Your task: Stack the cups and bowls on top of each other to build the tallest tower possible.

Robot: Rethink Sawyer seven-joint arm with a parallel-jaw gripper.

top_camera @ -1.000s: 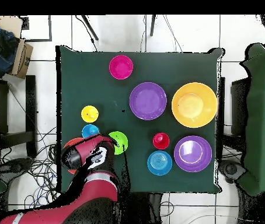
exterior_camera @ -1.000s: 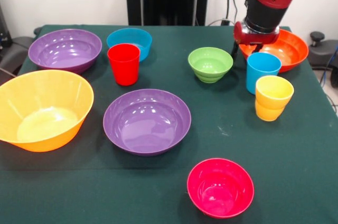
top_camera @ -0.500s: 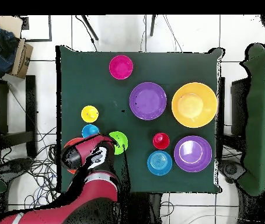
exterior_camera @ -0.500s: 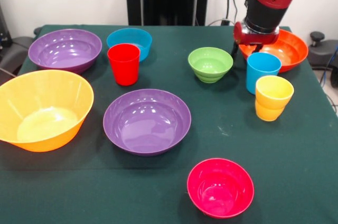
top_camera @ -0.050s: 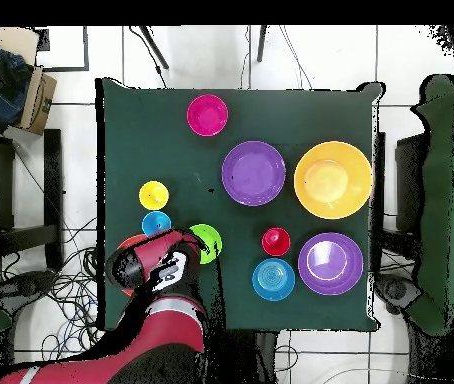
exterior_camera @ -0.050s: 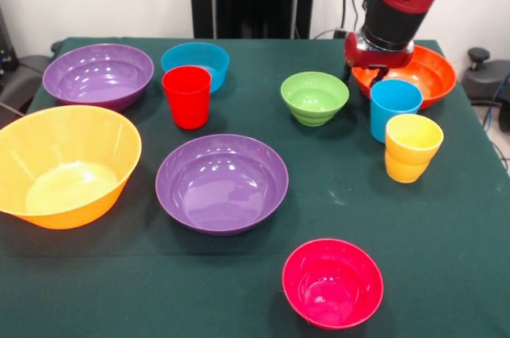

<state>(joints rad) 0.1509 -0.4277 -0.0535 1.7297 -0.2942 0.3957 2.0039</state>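
Presumably the orange bowl [exterior_camera @ -0.050s: 421, 75] is the piece being handled, since the gripper [exterior_camera @ -0.050s: 357, 75] is set at that bowl's rim on the side toward the green bowl [exterior_camera @ -0.050s: 315, 97]. The claw is spread wide, and nothing is held in it: its tips show below the wrist housing in the front view and are hidden under the arm in the overhead view.

For the step to be done well, the rim should be pinched squarely, with one tip inside the wall and one outside, and the bowl should be lifted straight up before any sideways travel. The light blue cup [exterior_camera @ -0.050s: 395, 108] stands just in front of the orange bowl, and the yellow cup [exterior_camera @ -0.050s: 412, 147] just beyond that, so a low drag could tip either. A wide bowl held by one edge is likely to tilt, so slow carrying is advised.

The arm [top_camera @ -0.050s: 156, 300] is brought down steeply over the orange bowl, its wrist nearly vertical and its red link leaning slightly away from the green bowl. Well apart from the orange bowl are the red cup [exterior_camera @ -0.050s: 186, 96], the blue bowl [exterior_camera @ -0.050s: 195, 62], two purple bowls [exterior_camera @ -0.050s: 221, 182], the yellow-orange bowl [exterior_camera @ -0.050s: 65, 164] and the pink bowl [exterior_camera @ -0.050s: 332, 283]; nothing is stacked yet.
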